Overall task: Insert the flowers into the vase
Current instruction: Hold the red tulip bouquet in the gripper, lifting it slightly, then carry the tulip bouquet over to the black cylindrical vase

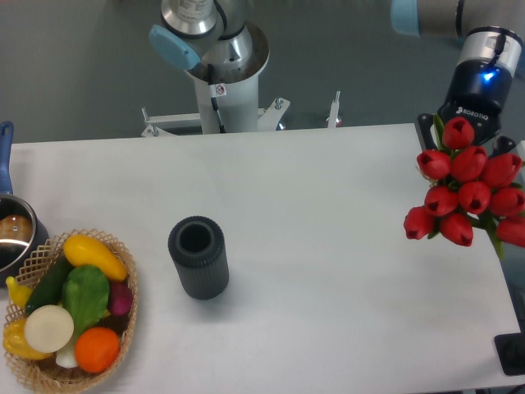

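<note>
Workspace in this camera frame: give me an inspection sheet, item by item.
Surface: white table, vase upright.
Job's things: bunch of red tulip buds at right edge, apart from ribbed dark grey cylinder vase, mouth vacant.
Clutter: wicker basket of vegetables front left; metal pot at left edge.
Grippers: black two-finger gripper behind the buds; jaws hidden.
Cables: a black one on the white arm pedestal.
Surroundings: white arm pedestal, grey floor.
</note>
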Robot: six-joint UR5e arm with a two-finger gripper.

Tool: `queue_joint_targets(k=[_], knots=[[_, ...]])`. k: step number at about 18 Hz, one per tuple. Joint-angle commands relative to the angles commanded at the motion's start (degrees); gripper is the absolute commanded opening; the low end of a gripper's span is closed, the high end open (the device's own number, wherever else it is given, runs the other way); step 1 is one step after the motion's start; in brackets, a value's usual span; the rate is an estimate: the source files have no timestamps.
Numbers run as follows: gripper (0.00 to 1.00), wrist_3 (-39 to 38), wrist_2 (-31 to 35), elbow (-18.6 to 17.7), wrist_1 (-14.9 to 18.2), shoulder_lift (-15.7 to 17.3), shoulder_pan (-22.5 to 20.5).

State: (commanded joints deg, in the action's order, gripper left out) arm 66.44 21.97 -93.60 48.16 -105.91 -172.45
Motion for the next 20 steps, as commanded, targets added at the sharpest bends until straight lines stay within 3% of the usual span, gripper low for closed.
queue_joint_targets(k=[4, 8, 13, 17, 20], knots=[[0.21, 0.2, -2.5, -1.0, -0.1, 0.1, 2.0], [0.21, 0.2, -10.6, -2.2, -0.1, -0.2, 3.4], [0.21, 1.5, -11.2, -3.0, -0.1, -0.9, 9.2], [0.22, 1.1, -18.3, -4.4, 0.0, -2.2, 11.8], [0.21, 1.5, -18.6, -4.5, 0.0, -3.0, 14.6]])
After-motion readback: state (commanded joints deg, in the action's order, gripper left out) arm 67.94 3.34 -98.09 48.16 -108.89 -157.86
